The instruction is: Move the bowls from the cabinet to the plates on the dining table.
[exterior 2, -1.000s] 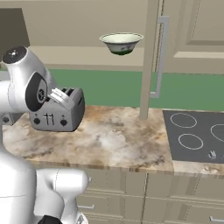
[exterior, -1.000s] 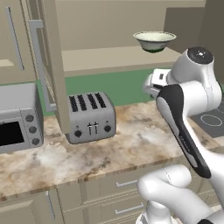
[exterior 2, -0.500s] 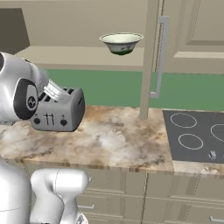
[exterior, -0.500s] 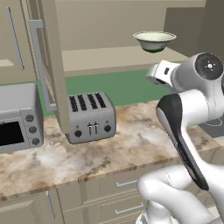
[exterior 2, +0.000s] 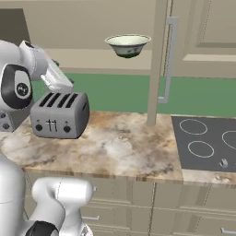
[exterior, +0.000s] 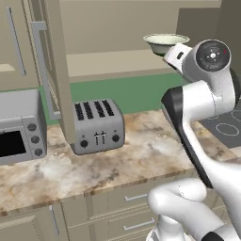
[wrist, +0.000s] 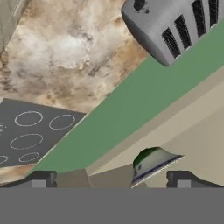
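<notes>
Pincer spread wide with nothing between the tips, tilted hard and peeking up at the green-and-cream bowl, which sits near the front edge of the open cabinet shelf, above the green backsplash. Looks like still lining up for the grab, not touching the bowl yet. Biggest worry: coming in at that angle and nudging the rim instead of straddling it, which would shove the bowl deeper in or tip it off the shelf edge. Straight below sits the bare marble counter, with the toaster and the stovetop off to either side, so a knocked bowl lands somewhere hard. Also risky: the open door with the long silver handle standing just beside the bowl, easy to clip with the wrist on a wide swing.
</notes>
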